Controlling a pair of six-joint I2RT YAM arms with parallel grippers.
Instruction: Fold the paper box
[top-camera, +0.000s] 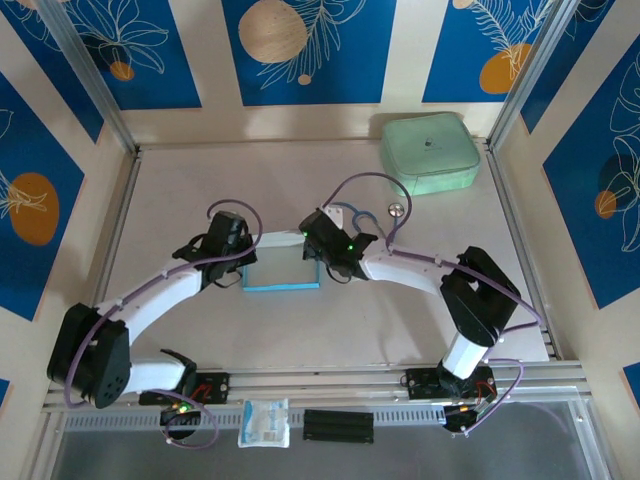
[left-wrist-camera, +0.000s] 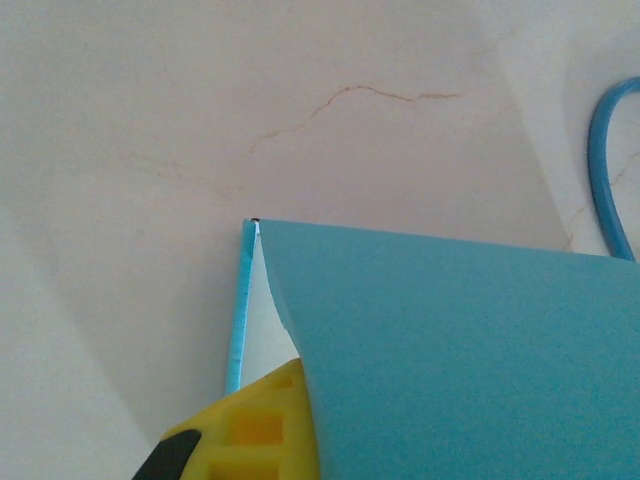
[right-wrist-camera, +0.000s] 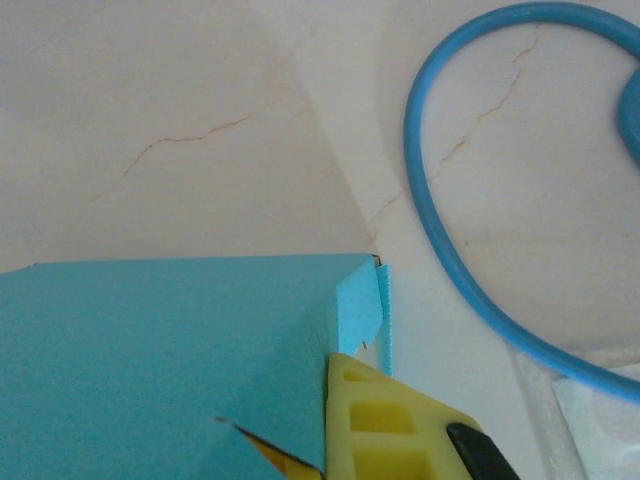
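Where the counter meets its near metal rail, a small plastic packet with blue print lies beside a black ribbed strip, between the two arm bases.

Farther in, at the middle of the pale, smooth counter, sits the paper box. It is thin sky-blue card, a shallow rectangle whose near wall shows as a bright blue line. It lies directly between the claws, touched by the left claw at its left end and the right claw at its right end.

From the left wrist, a matte, finely grained blue panel of the box crosses the right of the view, with its grey-white inner face showing in a narrow gap by the corner. A yellow finger, waffle-moulded, presses against that panel from the left, so the left claw is pinched closed on the card.

From the right wrist, the box takes the lower left, a short side flap standing at its right corner. Another yellow finger lies tight against the panel's edge, and a sliver of its partner shows through a notch. The right claw too is clamped narrow on the card.

Beyond the box, the stone-like counter carries thin brown veins, and a glossy blue cable loops over it. At the far right rests a mint-green case with rounded corners, a small round metal disc just near of it.
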